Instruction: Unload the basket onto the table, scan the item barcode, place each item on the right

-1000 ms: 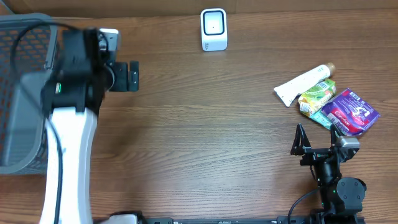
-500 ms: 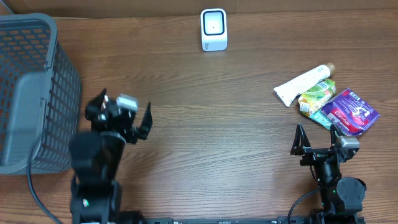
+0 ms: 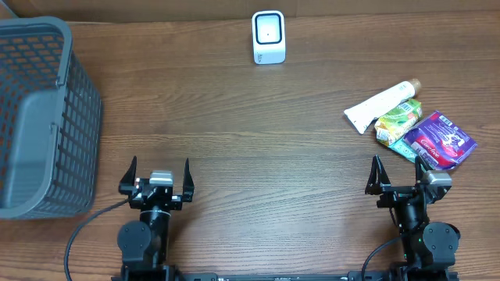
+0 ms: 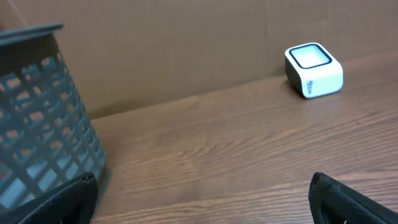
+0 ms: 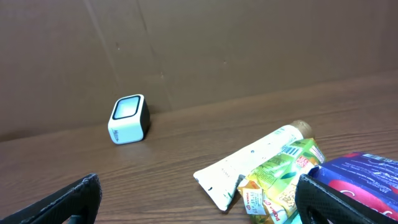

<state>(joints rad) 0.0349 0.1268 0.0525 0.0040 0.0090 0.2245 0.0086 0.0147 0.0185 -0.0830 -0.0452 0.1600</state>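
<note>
The white barcode scanner (image 3: 269,37) stands at the back middle of the table, its window facing forward; it also shows as the scanner (image 4: 314,70) and the scanner (image 5: 129,118). The items lie in a pile at the right: a white tube (image 3: 383,104), a green packet (image 3: 397,121) and a purple packet (image 3: 444,140). My right gripper (image 3: 401,176) is open just in front of the pile, touching nothing; the tube (image 5: 255,165) and green packet (image 5: 280,180) lie ahead of it. My left gripper (image 3: 158,173) is open and empty at the front left.
A grey mesh basket (image 3: 39,117) stands at the left edge, and the basket (image 4: 43,118) sits close on the left in the left wrist view. A brown cardboard wall (image 5: 249,43) backs the table. A teal packet (image 3: 402,148) lies under the pile.
My left arm has swung back from beside the basket at the back left and come down to the table's front edge. The right arm and the items have not moved.
</note>
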